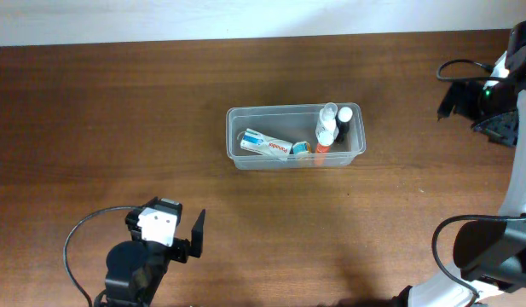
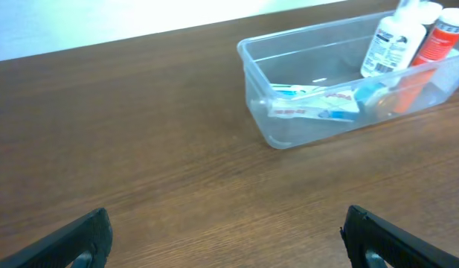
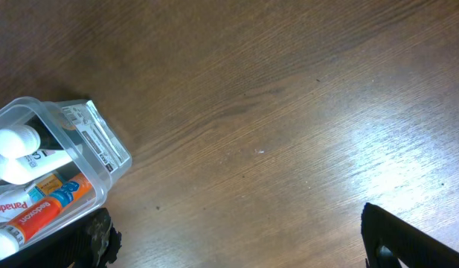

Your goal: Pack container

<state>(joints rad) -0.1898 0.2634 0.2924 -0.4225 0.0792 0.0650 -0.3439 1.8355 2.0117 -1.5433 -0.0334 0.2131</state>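
The container (image 1: 232, 136), a clear plastic tub, stands at the table's middle. In it lies a white toothpaste box (image 1: 267, 145), and an orange tube (image 1: 320, 147) and two white-capped bottles (image 1: 331, 124) stand at its right end. My left gripper (image 1: 169, 217) is open and empty at the front left, well short of the tub. My right gripper (image 1: 469, 109) is open and empty at the far right. The left wrist view shows the tub (image 2: 248, 59), the box (image 2: 318, 109) and the bottles (image 2: 394, 41) beyond the open fingers (image 2: 229, 246). The right wrist view shows the tub's end (image 3: 103, 152) left of the open fingers (image 3: 240, 242).
The brown wooden table (image 1: 101, 128) runs to a white wall at the back. Black cables loop by the left arm (image 1: 75, 247) and the right arm (image 1: 442, 247).
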